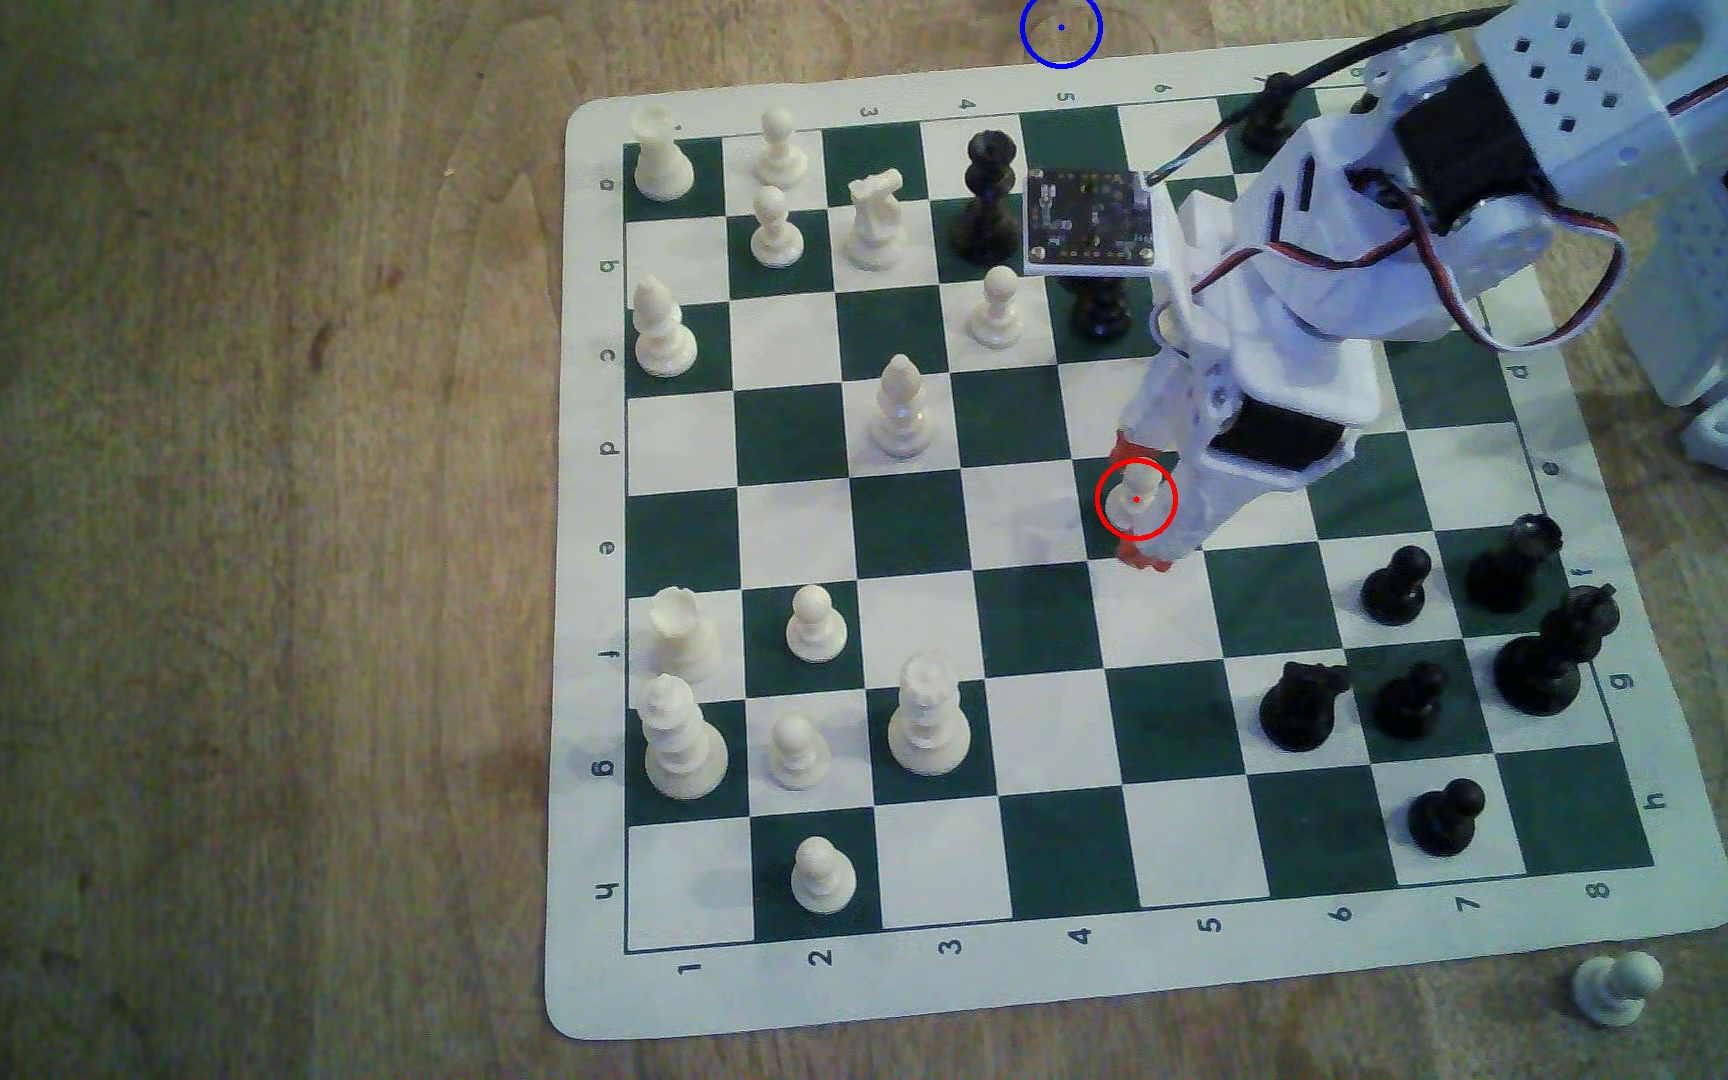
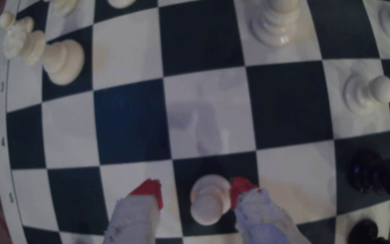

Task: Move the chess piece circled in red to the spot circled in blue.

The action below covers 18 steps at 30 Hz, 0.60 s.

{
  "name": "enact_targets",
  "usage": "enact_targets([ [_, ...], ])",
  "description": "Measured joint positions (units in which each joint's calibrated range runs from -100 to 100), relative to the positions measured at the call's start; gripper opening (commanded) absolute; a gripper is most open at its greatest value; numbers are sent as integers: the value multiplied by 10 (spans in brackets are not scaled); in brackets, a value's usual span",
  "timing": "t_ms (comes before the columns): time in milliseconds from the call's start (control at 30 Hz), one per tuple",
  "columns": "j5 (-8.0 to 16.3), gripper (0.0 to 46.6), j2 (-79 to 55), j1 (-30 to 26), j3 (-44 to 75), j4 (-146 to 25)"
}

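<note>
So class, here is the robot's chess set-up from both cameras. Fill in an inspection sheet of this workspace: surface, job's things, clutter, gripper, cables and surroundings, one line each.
Surface: brown wooden table carrying a green-and-white chess mat.
Job's things: red-circled white pawn upright on a dark square; blue-circled spot on bare wood beyond the mat's far edge.
Clutter: white and black pieces stand across the board; one spare white pawn sits off the mat, near corner.
Gripper: gripper open, red-tipped jaws either side of the pawn, one tip at it, the other apart.
Cables: red, white and black wires loop along the arm.
Surroundings: nothing seen.
</note>
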State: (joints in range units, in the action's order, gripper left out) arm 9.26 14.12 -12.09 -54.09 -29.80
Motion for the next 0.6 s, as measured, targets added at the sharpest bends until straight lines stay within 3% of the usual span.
enact_targets([
  [467, 0, 135, -1, 15, 0, -10],
  [600, 0, 98, -1, 15, 0, -18],
])
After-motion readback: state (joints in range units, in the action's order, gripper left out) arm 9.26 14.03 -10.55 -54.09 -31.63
